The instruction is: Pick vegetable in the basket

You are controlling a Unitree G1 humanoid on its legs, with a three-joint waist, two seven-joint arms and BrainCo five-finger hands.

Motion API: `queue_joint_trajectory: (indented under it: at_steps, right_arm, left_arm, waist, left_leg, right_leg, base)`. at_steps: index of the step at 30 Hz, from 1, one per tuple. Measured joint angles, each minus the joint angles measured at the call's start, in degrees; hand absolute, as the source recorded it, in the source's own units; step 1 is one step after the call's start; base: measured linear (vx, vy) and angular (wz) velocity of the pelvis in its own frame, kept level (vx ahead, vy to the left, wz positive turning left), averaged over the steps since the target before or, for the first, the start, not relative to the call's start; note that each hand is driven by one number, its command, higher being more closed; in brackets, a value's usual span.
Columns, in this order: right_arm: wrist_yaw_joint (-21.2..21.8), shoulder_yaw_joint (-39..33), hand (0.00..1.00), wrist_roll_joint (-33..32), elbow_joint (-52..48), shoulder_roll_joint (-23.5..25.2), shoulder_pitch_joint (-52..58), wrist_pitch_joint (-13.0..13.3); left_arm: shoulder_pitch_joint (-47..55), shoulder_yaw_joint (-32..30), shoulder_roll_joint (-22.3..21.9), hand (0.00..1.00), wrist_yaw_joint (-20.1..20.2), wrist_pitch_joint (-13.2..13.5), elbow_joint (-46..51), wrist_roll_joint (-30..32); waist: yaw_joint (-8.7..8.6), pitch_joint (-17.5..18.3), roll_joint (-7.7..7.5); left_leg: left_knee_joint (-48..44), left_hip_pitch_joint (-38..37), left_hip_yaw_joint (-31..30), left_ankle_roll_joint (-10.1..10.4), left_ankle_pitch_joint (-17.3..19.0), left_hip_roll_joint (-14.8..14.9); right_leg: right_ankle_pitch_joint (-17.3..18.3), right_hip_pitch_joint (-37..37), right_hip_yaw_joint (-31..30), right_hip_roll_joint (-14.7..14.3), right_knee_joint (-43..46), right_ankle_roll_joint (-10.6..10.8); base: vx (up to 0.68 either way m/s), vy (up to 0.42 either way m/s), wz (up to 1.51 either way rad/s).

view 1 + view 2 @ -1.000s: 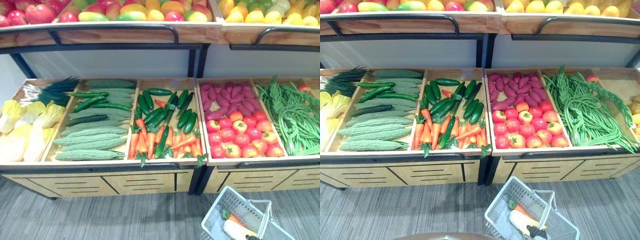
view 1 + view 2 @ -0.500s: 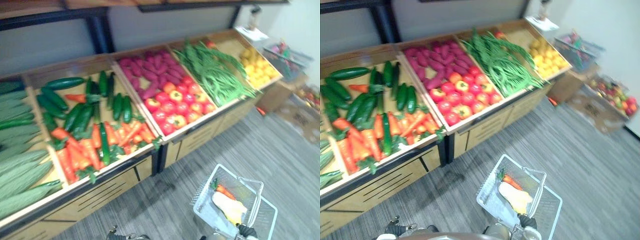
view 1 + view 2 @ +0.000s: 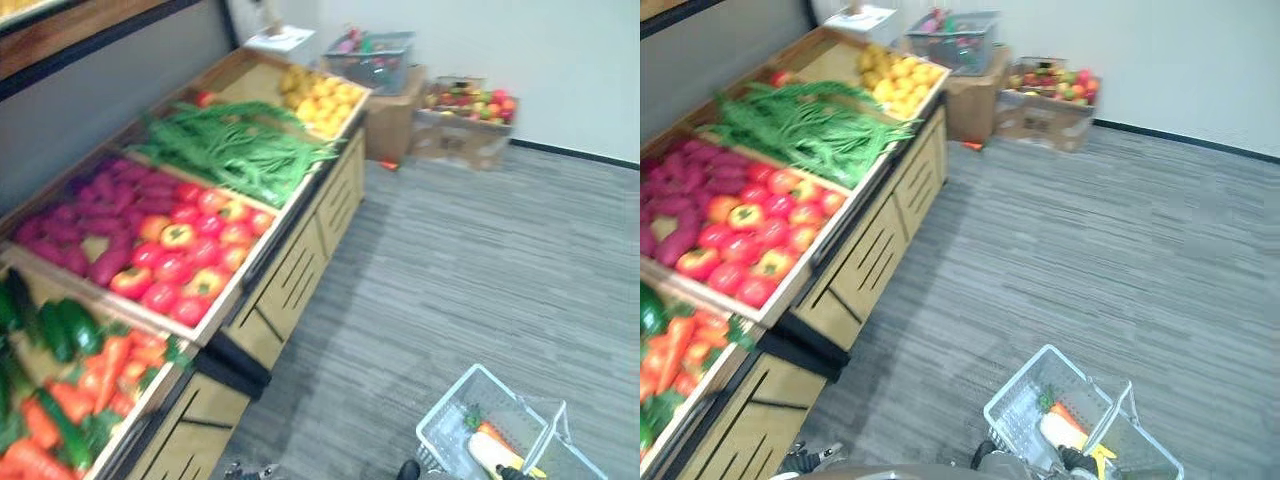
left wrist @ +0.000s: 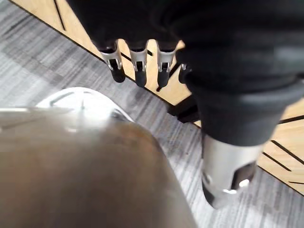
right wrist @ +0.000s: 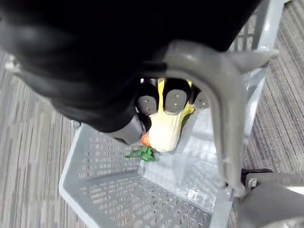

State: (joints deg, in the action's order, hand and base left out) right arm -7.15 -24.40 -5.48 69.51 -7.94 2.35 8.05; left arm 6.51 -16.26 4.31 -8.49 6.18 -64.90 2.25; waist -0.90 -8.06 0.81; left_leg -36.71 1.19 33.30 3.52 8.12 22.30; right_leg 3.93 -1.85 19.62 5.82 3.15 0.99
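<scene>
- Carrot (image 3: 1068, 414) and pale leafy vegetable (image 5: 166, 130) are seen on the floor of the basket (image 3: 1025, 408), beneath its handle (image 5: 216, 104).
- Both are judged light, stiff and smooth; best gripped mid-body.
- Handle is clasped by right hand (image 5: 175, 100); left hand (image 4: 137, 59) hangs slack, empty.

A grey plastic basket (image 3: 1023, 403) — its perforated walls faintly glossy, its handle (image 5: 216, 95) smooth and moulded. The produce stand (image 3: 870, 255) is pale wood with a matt, lightly grained finish, and its tomatoes (image 3: 745, 245) have shiny skins. The floor (image 3: 1110, 250) is matt grey with fine streaks — beside dull brown cardboard boxes (image 3: 1040, 118).
</scene>
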Motion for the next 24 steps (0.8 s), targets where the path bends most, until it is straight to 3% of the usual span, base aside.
queue_joint_trajectory:
  at_steps: [4,6,7,8,11,16,24]
  right_arm:
    - [0.16,0.85,1.00,0.46,0.62,-0.14,0.05,0.41]
    - [0.17,1.26,1.00,0.43,0.71,-0.27,0.83,0.63]
    - [0.08,1.15,1.00,0.39,0.71,-0.59,1.15,0.64]
    - [0.25,1.23,1.00,0.37,0.43,0.46,1.76,0.91]
    - [0.16,-0.01,1.00,0.06,0.44,2.01,2.94,0.99]
    - [0.37,0.26,1.00,0.48,-1.33,2.49,3.60,1.85]
    - [2.75,0.94,1.00,2.85,-0.94,2.17,3.48,2.14]
  left_arm:
    - [0.11,0.30,-0.34,0.00,0.03,1.16,0.37,0.09]
    - [0.26,0.64,-0.78,0.00,0.15,1.25,0.46,0.12]
    - [0.28,0.59,-0.89,0.00,0.33,1.38,0.48,0.12]
    - [0.51,0.32,-0.45,0.00,0.34,1.46,0.56,0.13]
    - [0.86,-1.01,0.25,0.00,0.40,2.04,0.97,0.10]
    - [1.65,-1.29,-0.50,0.00,1.65,2.08,0.42,0.10]
    - [1.45,-0.30,-0.27,0.00,3.53,2.56,-2.50,-1.58]
  waist:
    - [-0.07,0.02,0.10]
    - [-0.06,0.41,1.07]
    - [0.13,0.40,1.34]
    - [-0.14,1.46,0.89]
    - [-0.33,1.91,-1.72]
    - [-0.26,3.29,-1.30]
    - [-0.08,4.53,-0.81]
  left_leg:
    - [15.98,1.82,-19.56,2.01,3.12,-10.50]
    - [26.16,1.98,-27.13,2.37,1.68,-12.53]
    - [26.50,2.16,-27.54,3.51,0.63,-12.87]
    - [26.86,2.71,-26.18,3.35,1.40,-14.54]
    - [27.20,1.28,-22.52,0.86,2.40,-17.93]
    - [30.76,-3.46,-19.64,0.18,2.65,-19.72]
    - [31.55,-7.33,-19.63,0.17,2.65,-19.44]
  right_leg:
    - [-0.86,1.80,-10.12,1.22,-0.51,1.41]
    - [-2.14,2.64,-13.69,0.73,-2.07,3.54]
    - [-2.55,2.62,-14.69,0.74,-2.71,4.41]
    - [-3.51,2.21,-15.52,1.94,-5.00,5.49]
    - [-4.63,2.36,-17.33,5.63,-4.98,7.22]
    - [-4.72,1.73,-18.00,6.65,-5.22,7.36]
    - [-4.74,0.52,-18.79,5.63,-4.76,7.36]
  base:
    - [0.02,0.170,-1.23]
    - [-0.01,0.311,-0.97]
    - [0.01,0.333,-0.83]
    - [0.06,0.207,-0.43]
    - [0.15,0.261,-0.35]
    - [0.17,0.114,-0.33]
    - [0.13,-0.014,-0.23]
